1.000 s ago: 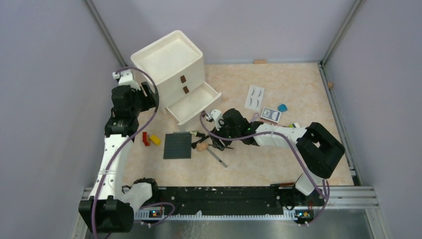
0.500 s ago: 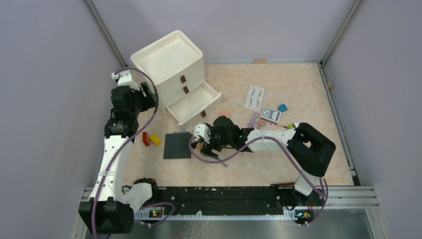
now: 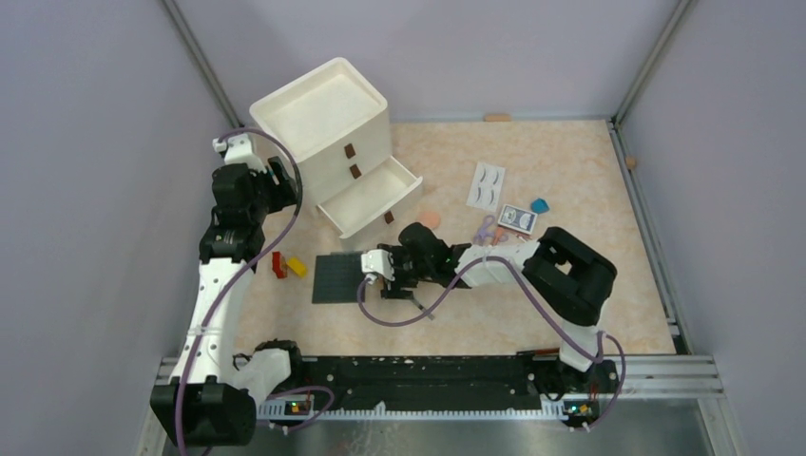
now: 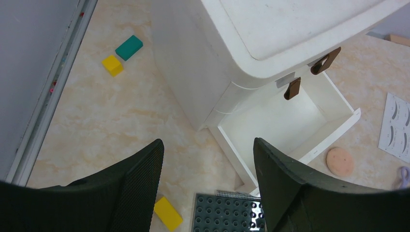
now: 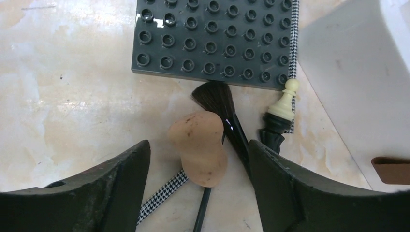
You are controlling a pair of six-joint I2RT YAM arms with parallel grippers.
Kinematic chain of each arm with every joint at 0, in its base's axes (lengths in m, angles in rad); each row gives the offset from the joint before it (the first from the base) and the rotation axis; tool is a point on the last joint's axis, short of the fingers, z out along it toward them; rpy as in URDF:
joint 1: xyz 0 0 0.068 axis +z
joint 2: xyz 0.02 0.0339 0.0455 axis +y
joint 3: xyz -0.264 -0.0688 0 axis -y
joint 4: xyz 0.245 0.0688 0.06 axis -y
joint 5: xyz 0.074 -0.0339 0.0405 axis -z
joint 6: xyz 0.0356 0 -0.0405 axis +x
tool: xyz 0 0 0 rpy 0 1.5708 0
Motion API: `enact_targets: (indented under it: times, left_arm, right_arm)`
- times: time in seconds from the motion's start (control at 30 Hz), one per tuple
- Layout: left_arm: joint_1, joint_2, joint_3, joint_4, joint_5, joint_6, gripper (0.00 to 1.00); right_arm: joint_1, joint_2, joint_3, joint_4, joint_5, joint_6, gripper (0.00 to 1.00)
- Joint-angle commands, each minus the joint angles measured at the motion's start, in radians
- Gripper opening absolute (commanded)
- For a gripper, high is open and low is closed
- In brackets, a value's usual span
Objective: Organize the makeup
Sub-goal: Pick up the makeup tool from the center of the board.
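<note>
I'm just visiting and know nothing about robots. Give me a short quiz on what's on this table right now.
1. True or false: the bottom drawer of the white cabinet stands open.
2. What lies on the table between the fingers of the open right gripper? A) peach sponge B) eyelash card C) yellow brick
3. Which arm's gripper hovers beside the cabinet?
Key: 1 true; 2 A; 3 the left gripper, also open.

The right hand hangs spread over a beige sponge. Bare tabletop lies on the side away from the white drawer unit; on the unit's side a dark brush touches the sponge, and the studded plate sits just ahead of both.
</note>
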Motion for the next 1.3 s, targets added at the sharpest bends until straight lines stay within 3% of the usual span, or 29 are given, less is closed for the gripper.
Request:
enact_targets:
  times: [0.0,0.43,0.83,1.0,1.1,1.27]
  left_arm:
    - [0.007,-0.020,-0.008,0.038,0.005,0.011,0.73]
    - [0.010,-0.020,-0.010,0.039,0.011,0.010,0.74]
    - [0.015,-0.018,-0.010,0.040,0.010,0.008,0.74]
    - [0.017,-0.022,-0.011,0.041,0.011,0.007,0.74]
    - [0.016,-0.022,-0.010,0.041,0.011,0.007,0.74]
    - [0.018,-0.022,-0.010,0.039,0.011,0.008,0.74]
  right_arm:
    - [0.006,0.014,0.059,-0.012,-0.062,-0.042,0.70]
    - [0.006,-0.028,0.010,0.036,-0.071,-0.020,0.35]
    - [-0.024,-0.149,-0.029,0.145,-0.114,0.126,0.31]
    - [-0.091,-0.158,-0.046,0.379,-0.117,0.350,0.30]
    - [-0.120,-0.118,-0.002,0.477,-0.043,0.520,0.30]
    - [-0.122,0.002,0.213,0.393,0.186,0.634,0.30]
